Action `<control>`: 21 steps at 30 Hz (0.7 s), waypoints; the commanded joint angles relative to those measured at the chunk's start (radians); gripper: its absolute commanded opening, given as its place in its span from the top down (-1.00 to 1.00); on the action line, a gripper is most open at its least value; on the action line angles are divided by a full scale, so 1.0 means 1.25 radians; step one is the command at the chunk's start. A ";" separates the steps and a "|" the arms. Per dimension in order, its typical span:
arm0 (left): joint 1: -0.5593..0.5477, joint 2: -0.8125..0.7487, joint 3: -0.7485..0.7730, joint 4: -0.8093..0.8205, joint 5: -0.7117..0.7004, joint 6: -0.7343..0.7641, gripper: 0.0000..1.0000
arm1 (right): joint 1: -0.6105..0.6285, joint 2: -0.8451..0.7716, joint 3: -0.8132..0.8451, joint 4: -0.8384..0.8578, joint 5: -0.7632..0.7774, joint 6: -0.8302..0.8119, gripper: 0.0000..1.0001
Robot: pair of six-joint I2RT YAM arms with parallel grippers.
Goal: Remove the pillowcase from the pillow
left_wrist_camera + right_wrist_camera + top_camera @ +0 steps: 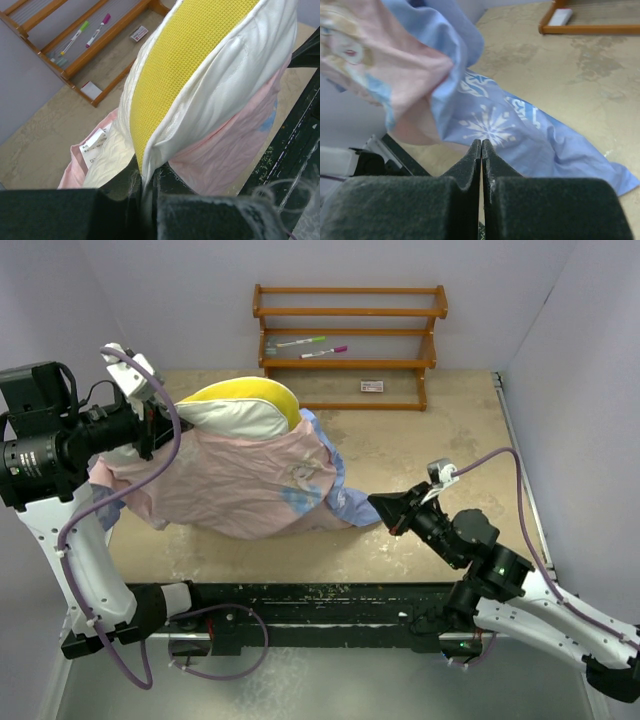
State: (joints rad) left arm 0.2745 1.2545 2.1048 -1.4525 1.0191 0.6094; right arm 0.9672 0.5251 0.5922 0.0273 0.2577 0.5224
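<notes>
The cream-white pillow (240, 418) with its yellow side band (255, 393) is raised at the left, its far end out of the pillowcase (230, 485). The pillowcase is turned pink side out around the pillow's lower part, and its blue snowflake end (348, 506) trails on the table. My left gripper (155, 425) is shut on the pillow's white edge seam (150, 165) and holds it up. My right gripper (385, 510) is shut and empty, its tips (481, 142) just short of the blue fabric (520, 125). The Elsa figure (345, 47) shows on the pink part.
A wooden rack (350, 340) stands at the back with two markers (322, 351) and a small card (371, 386). A white label (95, 145) hangs from the pillow. The black rail (330, 605) runs along the table's near edge.
</notes>
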 commanded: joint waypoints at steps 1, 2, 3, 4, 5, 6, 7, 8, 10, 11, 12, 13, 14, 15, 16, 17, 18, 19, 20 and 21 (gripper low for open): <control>0.005 -0.001 0.070 0.011 0.080 -0.047 1.00 | -0.002 0.020 -0.031 0.017 0.057 0.060 1.00; 0.005 -0.004 0.072 0.001 0.096 -0.041 1.00 | -0.002 0.037 -0.032 0.042 0.029 0.050 1.00; 0.005 -0.009 0.067 -0.004 0.110 -0.036 1.00 | -0.002 0.052 -0.024 0.068 0.004 0.042 0.95; 0.004 -0.016 0.061 -0.006 0.118 -0.030 1.00 | -0.002 0.070 -0.006 0.092 -0.016 0.035 0.66; 0.004 -0.025 0.056 -0.012 0.123 -0.020 1.00 | -0.001 0.089 0.018 0.110 -0.043 0.025 0.44; 0.004 -0.030 0.051 -0.024 0.125 -0.001 1.00 | -0.002 0.110 0.043 0.127 -0.068 0.014 0.28; 0.004 -0.035 0.048 -0.034 0.125 0.015 1.00 | -0.002 0.132 0.068 0.143 -0.093 0.007 0.17; 0.004 -0.039 0.042 -0.041 0.122 0.024 1.00 | -0.002 0.154 0.094 0.156 -0.119 -0.001 0.05; 0.004 -0.046 0.036 -0.060 0.118 0.048 1.00 | -0.002 0.204 0.138 0.175 -0.169 -0.009 -0.07; 0.004 -0.049 0.032 -0.069 0.117 0.062 1.00 | -0.002 0.231 0.156 0.179 -0.187 -0.012 -0.07; 0.005 -0.054 0.028 -0.075 0.116 0.072 1.00 | -0.002 0.258 0.174 0.178 -0.195 -0.013 -0.07; 0.004 -0.062 0.023 -0.076 0.114 0.079 1.00 | -0.004 0.278 0.187 0.179 -0.199 -0.015 -0.01; 0.004 -0.070 0.017 -0.076 0.113 0.086 1.00 | -0.005 0.295 0.193 0.181 -0.197 -0.017 0.11; 0.004 -0.077 0.013 -0.076 0.110 0.093 1.00 | -0.008 0.308 0.197 0.181 -0.191 -0.014 0.26; 0.004 -0.084 0.011 -0.076 0.108 0.101 1.00 | -0.011 0.317 0.196 0.180 -0.182 -0.012 0.43; 0.004 -0.090 0.010 -0.076 0.105 0.107 1.00 | -0.014 0.320 0.189 0.183 -0.174 -0.007 0.57; 0.004 -0.093 0.013 -0.076 0.101 0.110 1.00 | -0.018 0.319 0.178 0.188 -0.168 0.000 0.71; 0.003 -0.095 0.019 -0.076 0.098 0.111 1.00 | -0.021 0.312 0.156 0.194 -0.161 0.008 0.81; 0.004 -0.096 0.026 -0.076 0.095 0.111 1.00 | -0.024 0.304 0.145 0.198 -0.154 0.015 0.88; 0.005 -0.094 0.035 -0.076 0.094 0.108 1.00 | -0.027 0.296 0.127 0.198 -0.144 0.022 0.97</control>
State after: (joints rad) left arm 0.2745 1.1511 2.1120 -1.5875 1.0912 0.7105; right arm 0.9497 0.9249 0.7925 0.2146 0.0559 0.5259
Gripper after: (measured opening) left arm 0.054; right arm 0.080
